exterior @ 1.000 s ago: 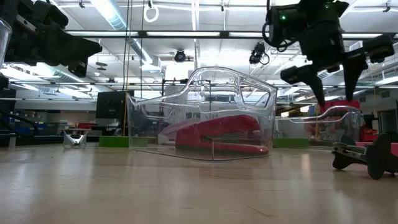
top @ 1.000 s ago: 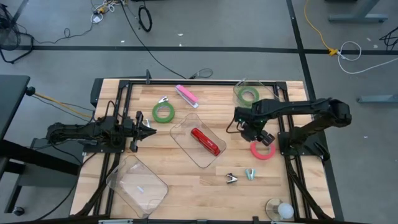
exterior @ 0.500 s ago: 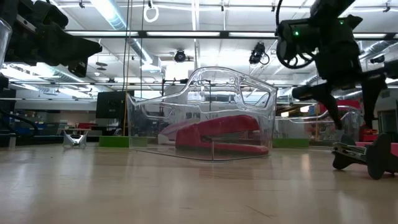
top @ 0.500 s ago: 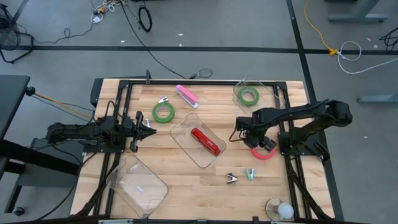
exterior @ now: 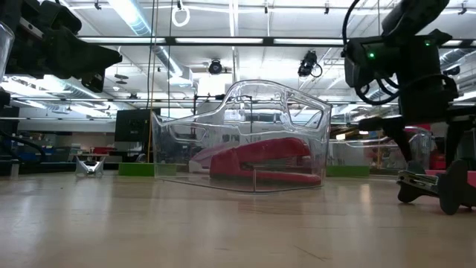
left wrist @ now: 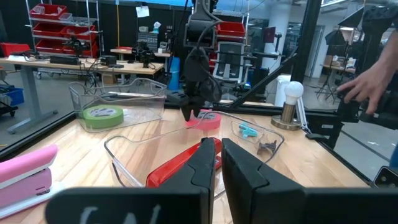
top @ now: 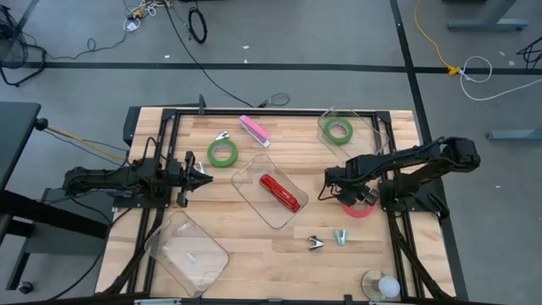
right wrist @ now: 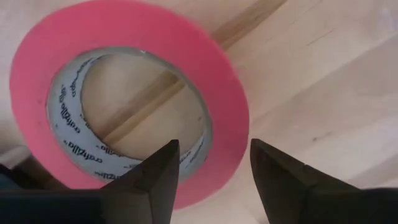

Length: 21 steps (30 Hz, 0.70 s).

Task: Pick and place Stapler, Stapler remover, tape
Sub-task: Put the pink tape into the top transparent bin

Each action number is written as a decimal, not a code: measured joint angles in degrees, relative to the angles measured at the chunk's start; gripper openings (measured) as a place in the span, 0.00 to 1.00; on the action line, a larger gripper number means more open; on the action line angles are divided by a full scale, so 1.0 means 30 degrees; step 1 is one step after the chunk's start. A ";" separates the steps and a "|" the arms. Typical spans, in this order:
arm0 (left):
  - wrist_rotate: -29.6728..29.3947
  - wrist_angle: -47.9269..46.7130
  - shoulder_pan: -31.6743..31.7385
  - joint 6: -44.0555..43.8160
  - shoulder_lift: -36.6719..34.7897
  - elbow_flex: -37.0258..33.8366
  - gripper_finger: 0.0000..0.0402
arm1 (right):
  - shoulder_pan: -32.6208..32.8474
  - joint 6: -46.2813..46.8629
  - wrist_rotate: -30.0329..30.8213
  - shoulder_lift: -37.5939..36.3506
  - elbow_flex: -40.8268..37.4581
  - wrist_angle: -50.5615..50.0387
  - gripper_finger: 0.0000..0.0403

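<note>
The right gripper (right wrist: 211,171) hangs over the red-pink tape (right wrist: 134,87), fingers apart astride its rim; the left gripper (top: 203,179), fingers together, waits beside the green tape (top: 223,152)

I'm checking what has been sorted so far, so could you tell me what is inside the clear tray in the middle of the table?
Only the red stapler lies inside the clear tray; its underside is hidden.

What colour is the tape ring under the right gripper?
Red-pink tape ring with a white inner core; clearest in the right wrist view.
</note>
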 joint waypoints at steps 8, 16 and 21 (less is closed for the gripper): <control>0.0000 0.0000 0.0000 0.0000 0.0000 -0.0003 0.07 | 0.0437 0.0982 0.0000 0.0000 -0.0488 0.1774 0.49; -0.0003 0.0000 0.0000 0.0000 0.0000 0.0000 0.07 | 0.0655 0.1013 -0.0005 0.0000 -0.1019 0.2186 0.49; 0.0000 -0.0001 0.0000 -0.0006 0.0000 0.0000 0.07 | 0.0648 0.1013 0.0000 0.0000 -0.1033 0.2183 0.45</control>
